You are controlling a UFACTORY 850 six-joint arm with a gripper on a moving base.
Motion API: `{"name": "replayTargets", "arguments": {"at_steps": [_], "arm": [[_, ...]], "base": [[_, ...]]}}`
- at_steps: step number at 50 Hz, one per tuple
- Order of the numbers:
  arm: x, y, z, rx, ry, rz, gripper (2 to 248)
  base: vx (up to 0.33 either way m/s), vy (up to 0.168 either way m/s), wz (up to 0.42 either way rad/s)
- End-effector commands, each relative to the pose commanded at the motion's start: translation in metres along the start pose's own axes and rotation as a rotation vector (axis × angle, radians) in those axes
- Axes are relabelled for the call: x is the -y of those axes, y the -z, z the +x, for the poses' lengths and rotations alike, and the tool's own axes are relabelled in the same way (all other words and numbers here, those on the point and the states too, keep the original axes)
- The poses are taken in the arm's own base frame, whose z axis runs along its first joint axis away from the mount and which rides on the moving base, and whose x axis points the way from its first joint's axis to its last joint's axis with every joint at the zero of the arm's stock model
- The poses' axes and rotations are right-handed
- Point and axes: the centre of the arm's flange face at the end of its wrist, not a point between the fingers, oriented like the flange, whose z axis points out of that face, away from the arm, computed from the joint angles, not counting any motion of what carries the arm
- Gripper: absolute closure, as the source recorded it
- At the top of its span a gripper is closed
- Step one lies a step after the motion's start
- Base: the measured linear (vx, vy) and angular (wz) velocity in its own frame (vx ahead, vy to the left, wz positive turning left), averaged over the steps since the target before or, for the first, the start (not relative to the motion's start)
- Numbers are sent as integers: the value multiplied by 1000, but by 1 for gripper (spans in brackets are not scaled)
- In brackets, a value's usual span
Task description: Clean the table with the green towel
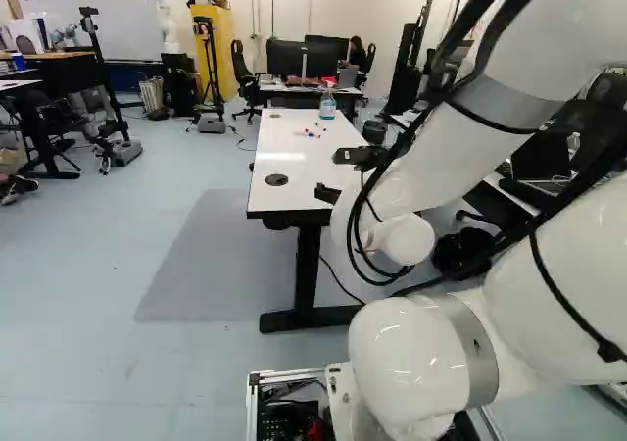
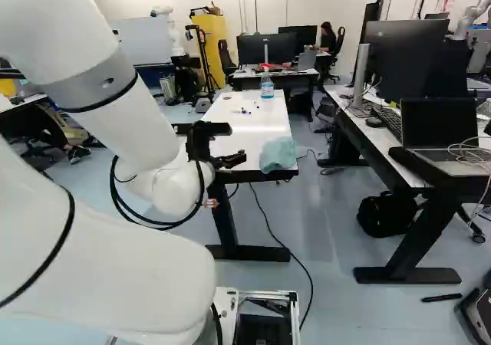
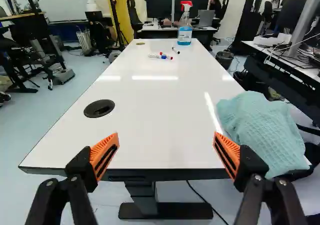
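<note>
My gripper (image 2: 219,142) is held near the close end of the white table (image 2: 249,161). In the wrist view the gripper (image 3: 166,152) stands wide open, with nothing between its orange pads. The green towel (image 3: 265,130) lies crumpled on the table's near corner, partly hanging over the edge, beyond and outside one finger; the same towel (image 2: 278,154) shows right of the gripper in the right base view. In the left base view the arm hides it.
A spray bottle (image 3: 185,25) and several markers (image 3: 161,56) stand and lie toward the table's far end. A desk with monitor and laptop (image 2: 441,130) runs along the right. Another robot (image 3: 91,0) stands far back.
</note>
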Motion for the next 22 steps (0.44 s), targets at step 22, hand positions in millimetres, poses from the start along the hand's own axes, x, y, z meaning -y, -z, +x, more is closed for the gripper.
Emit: {"name": "replayTargets", "arguments": {"at_steps": [22], "arm": [[0,0,0,0,0,0,3]], "base": [[0,0,0]]}}
